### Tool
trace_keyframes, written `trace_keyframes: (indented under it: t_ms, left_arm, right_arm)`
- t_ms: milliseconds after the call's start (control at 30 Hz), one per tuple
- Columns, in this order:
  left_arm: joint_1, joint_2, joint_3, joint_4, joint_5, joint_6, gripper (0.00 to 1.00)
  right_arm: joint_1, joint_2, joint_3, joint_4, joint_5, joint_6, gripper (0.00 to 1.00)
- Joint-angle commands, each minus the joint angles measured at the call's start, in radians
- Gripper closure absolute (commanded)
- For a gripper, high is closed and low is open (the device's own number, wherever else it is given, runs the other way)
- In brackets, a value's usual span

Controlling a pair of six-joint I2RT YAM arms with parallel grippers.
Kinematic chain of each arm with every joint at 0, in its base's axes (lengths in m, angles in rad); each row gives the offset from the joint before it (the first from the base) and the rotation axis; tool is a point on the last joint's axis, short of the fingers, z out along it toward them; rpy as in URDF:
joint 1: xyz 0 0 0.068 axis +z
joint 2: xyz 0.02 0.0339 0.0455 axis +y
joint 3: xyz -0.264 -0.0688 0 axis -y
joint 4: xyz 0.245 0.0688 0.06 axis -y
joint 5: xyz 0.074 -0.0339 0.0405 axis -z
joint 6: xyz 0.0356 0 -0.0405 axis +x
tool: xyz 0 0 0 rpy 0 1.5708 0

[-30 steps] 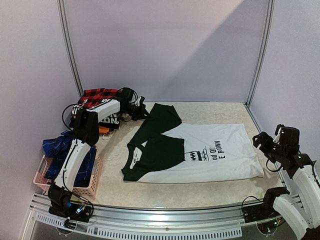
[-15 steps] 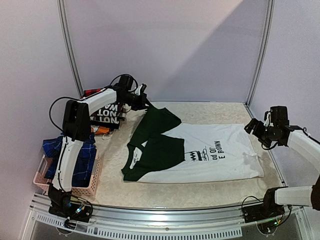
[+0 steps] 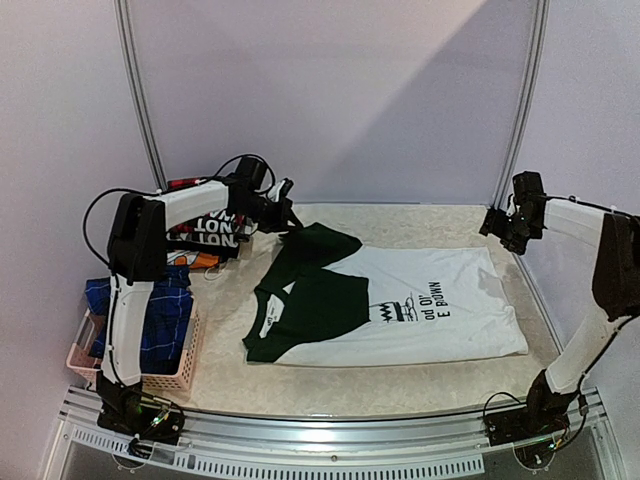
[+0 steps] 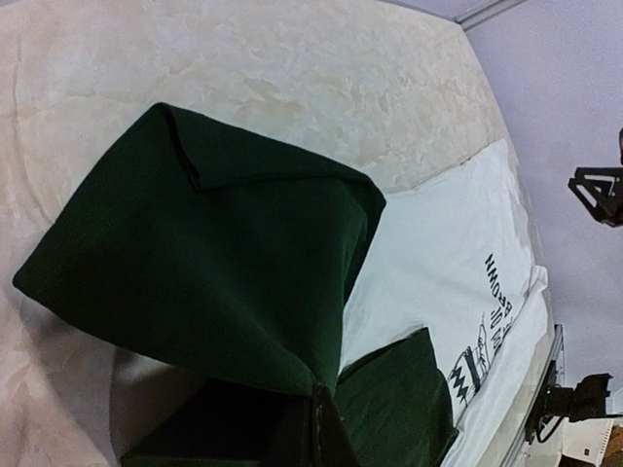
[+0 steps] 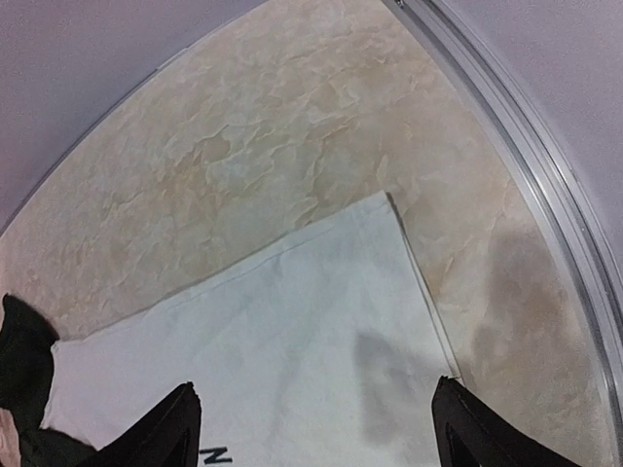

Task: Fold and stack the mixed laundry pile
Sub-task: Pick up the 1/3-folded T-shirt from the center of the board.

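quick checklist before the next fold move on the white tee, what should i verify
1. Left gripper shut on the dark green sleeve: ok, the sleeve is pinched and lifted off the table.
2. Right gripper open: ok, its fingers stand wide apart.
3. Right gripper lined up with the far right corner of the white T-shirt: ok, the corner lies just ahead of the fingers.
4. Right gripper touching cloth: no, only its shadow shows on the shirt.
5. Shirt body flat: ok, spread out with the print facing up.
6. Other sleeve folded in: ok, it lies across the chest.
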Motion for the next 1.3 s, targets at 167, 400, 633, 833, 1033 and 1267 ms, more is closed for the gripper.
trace_keyframes:
  t_ms: [167, 400, 633, 833, 1033, 1267]
  left_arm:
    - [-0.018, -0.124, -0.115, 0.057, -0.017, 0.041, 1.00]
    - [-0.018, -0.126, -0.134, 0.057, -0.016, 0.055, 1.00]
    - [-0.023, -0.142, -0.159, 0.063, -0.020, 0.067, 1.00]
    - [-0.023, -0.144, -0.170, 0.059, -0.019, 0.074, 1.00]
    - [-0.025, -0.149, -0.178, 0.060, -0.020, 0.076, 1.00]
    - [-0.026, -0.153, -0.185, 0.057, -0.023, 0.079, 1.00]
  right_arm:
    - [-0.004, 0.283, 0.308, -0.200, 0.092, -0.056, 0.36]
    - [-0.004, 0.440, 0.472, -0.268, 0.138, -0.068, 0.45]
    - [-0.004, 0.590, 0.642, -0.348, 0.154, -0.077, 0.49]
    - [-0.004, 0.664, 0.697, -0.379, 0.200, -0.085, 0.51]
    - [-0.004, 0.693, 0.719, -0.376, 0.195, -0.088, 0.59]
    - [-0.004, 0.713, 0.731, -0.377, 0.201, -0.091, 0.71]
